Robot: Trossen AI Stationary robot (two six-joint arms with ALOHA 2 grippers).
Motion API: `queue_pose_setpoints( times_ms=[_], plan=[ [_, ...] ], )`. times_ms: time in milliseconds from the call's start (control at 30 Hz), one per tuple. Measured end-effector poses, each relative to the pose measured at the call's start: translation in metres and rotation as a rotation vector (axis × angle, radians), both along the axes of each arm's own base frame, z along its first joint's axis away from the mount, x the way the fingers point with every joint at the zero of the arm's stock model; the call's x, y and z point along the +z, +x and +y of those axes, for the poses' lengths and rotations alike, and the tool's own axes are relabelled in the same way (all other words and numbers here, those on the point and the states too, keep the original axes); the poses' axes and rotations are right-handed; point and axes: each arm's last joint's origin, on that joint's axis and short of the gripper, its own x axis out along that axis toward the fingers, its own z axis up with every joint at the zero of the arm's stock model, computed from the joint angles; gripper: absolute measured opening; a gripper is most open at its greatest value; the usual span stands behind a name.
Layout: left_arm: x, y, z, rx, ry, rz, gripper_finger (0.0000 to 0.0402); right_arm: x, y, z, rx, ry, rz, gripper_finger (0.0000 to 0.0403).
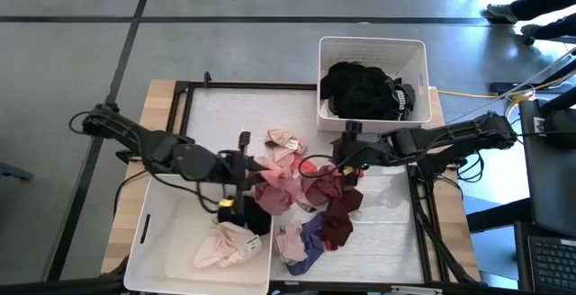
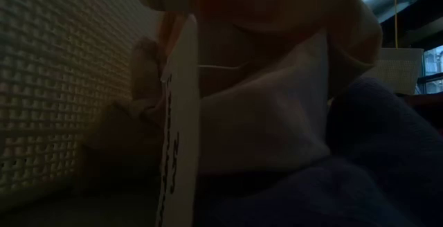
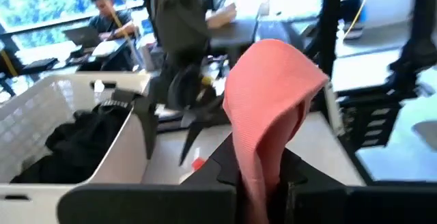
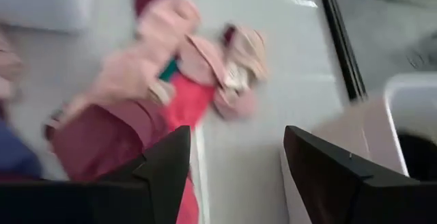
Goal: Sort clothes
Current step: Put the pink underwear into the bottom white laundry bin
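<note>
The clothes lie heaped mid-table: pink, maroon [image 1: 337, 207] and purple [image 1: 310, 241] pieces. My left gripper [image 1: 247, 176] comes in from the left and is shut on a pink garment [image 3: 270, 94] at the heap's left side. My right gripper [image 1: 346, 154] hovers open over the heap's far right part, nothing between its fingers [image 4: 164, 173]. In the right wrist view the heap [image 4: 157, 80] lies below it. A pale pink garment [image 1: 225, 245] lies in the near-left white bin [image 1: 148, 232]; black clothes [image 1: 364, 88] fill the far-right bin [image 1: 418, 57]. My left gripper pinches the pink garment between its two fingers, at a narrow bunched part [image 3: 259, 173]. The fingers reach in almost level from the table's left. The cloth arches up in a fold [image 3: 273, 74] past the fingertips and runs on toward the heap [image 1: 277, 192].
The low view is filled by a pale garment [image 2: 263, 102] with a white tag [image 2: 180, 116], purple cloth [image 2: 367, 165] and a bin's mesh wall [image 2: 48, 82]. A black frame [image 1: 184, 93] edges the white mat. People sit at desks beyond the table [image 3: 102, 12].
</note>
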Motion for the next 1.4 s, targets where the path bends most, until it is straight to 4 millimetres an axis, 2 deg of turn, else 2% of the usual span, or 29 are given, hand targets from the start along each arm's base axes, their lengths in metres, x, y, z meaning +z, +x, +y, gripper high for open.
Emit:
queue_pose_setpoints(
  times_ms=[267,533,700,833,1067,1400],
  plan=[
    [0.014,-0.029,-0.019,-0.101,-0.057,-0.043,0.0014,-0.013,-0.017,-0.004,-0.113,0.026,0.085,0.0239],
    [0.02,-0.06,-0.039,-0.219,-0.12,-0.027,0.002,-0.016,-0.025,-0.006,-0.186,0.046,0.122,0.0239],
    [0.014,-0.076,-0.042,-0.225,-0.19,0.071,0.0021,-0.016,-0.028,0.001,-0.176,0.066,0.127,0.0239],
    [0.003,-0.083,-0.042,-0.165,-0.212,0.175,0.0021,-0.017,-0.03,0.012,-0.15,0.077,0.123,0.0239],
    [-0.027,-0.077,-0.042,0.036,-0.186,0.341,0.0021,-0.019,-0.033,0.028,-0.106,0.068,0.097,0.0239],
    [-0.067,-0.047,-0.068,0.115,-0.114,0.461,0.0021,-0.049,-0.036,0.035,-0.075,0.062,0.119,0.0239]
  ],
)
